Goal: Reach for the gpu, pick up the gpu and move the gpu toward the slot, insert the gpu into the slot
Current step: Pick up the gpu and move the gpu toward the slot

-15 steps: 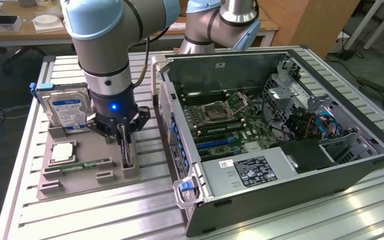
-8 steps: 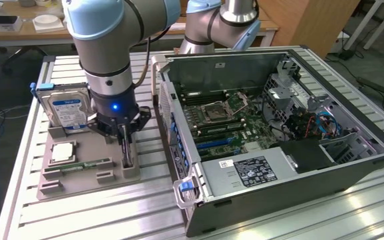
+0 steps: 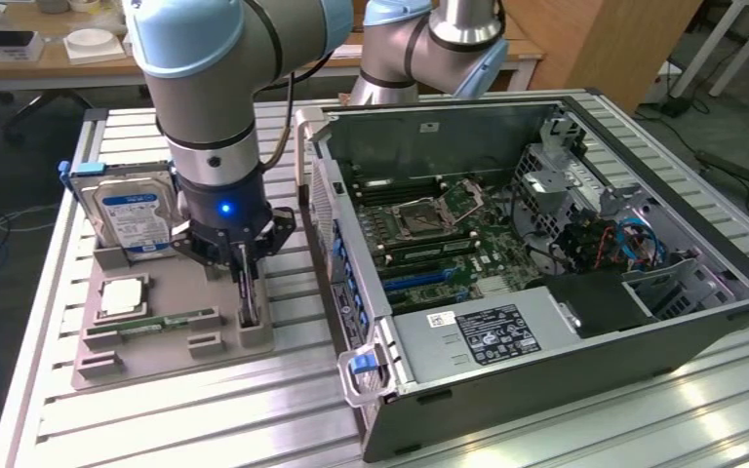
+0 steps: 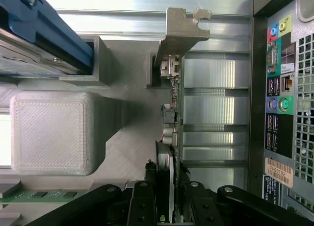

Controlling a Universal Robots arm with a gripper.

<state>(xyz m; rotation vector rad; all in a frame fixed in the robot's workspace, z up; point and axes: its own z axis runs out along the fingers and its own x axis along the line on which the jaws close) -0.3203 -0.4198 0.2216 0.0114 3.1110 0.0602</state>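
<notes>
**A:** Slatted aluminium worktop [image 3: 153, 419], lab desks behind it, and an open computer case [image 3: 544, 244] on the exterior view's right. Where is the gpu [image 4: 170, 113]?

**B:** It stands on edge in the grey printed holder [image 3: 206, 346], just beside the case. The hard drive [image 3: 134, 210] and the memory stick [image 3: 153, 322] sit in the same holder. The end effector [image 3: 246, 268] is down over it, with its fingers [image 4: 142, 196] closed on the card's upper edge, one against each face.

**A:** What does it look like?

**B:** It's a thin dark-green board seen edge-on, with small components along it. At the end away from the grip there's a silver bracket [image 4: 181, 27] with a hooked tab. I can't make out a cooler from here.

**A:** How will it handle?

**B:** Light and stiff, I'd judge, but fragile, since the soldered parts and the contact edge won't take knocks. The smooth faces could slip in a pinch. The best hold is along the board's top edge, away from the bracket, with the card kept square.
</notes>
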